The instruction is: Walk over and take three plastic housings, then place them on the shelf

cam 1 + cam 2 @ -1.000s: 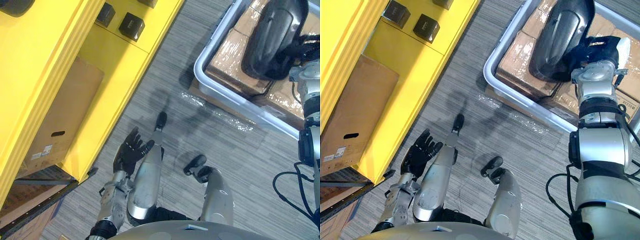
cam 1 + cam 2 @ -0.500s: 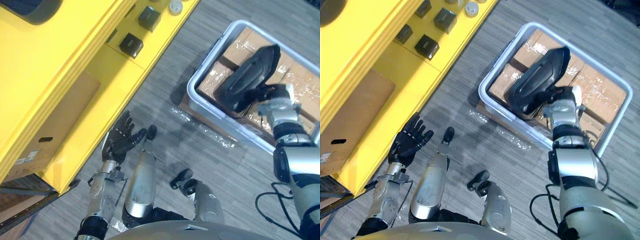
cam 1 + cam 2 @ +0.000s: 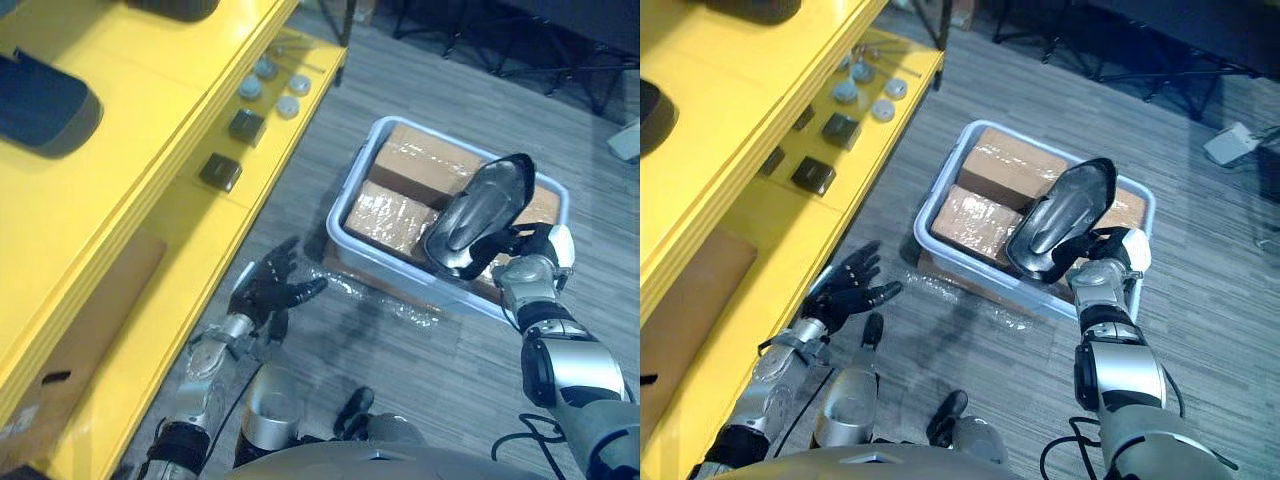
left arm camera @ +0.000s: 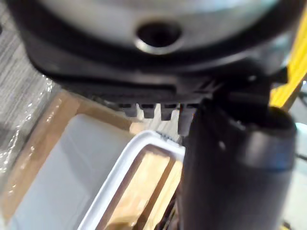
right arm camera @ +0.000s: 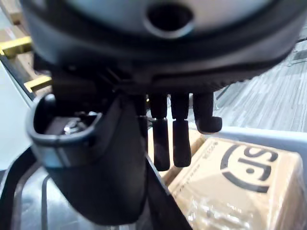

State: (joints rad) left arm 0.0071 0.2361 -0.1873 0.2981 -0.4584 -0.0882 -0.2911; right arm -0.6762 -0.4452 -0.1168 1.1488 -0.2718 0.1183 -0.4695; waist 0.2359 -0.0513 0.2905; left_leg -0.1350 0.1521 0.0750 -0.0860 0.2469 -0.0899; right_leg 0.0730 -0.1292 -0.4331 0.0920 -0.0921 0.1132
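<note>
— Where is the housing?
— My right hand point(image 3: 535, 262) has it: fingers and thumb are clamped on the black plastic housing point(image 3: 478, 215), tilted above the right side of the grey bin point(image 3: 350, 185).
— Any writing?
— There is black print on a wrapped carton point(image 5: 230, 191) in the bin, and it reads "SF".
— And your left hand point(image 3: 268, 290)?
— Its fingers are spread and hold nothing, over the floor by the front edge of the yellow shelf point(image 3: 120, 190). A second dark housing point(image 3: 45, 105) lies on the upper level.

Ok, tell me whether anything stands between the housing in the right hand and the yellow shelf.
Nothing visible blocks it. The right hand holds the plastic housing above the bin; carpet floor lies between it and the yellow shelf. The open left hand hangs near the shelf's edge.
</note>
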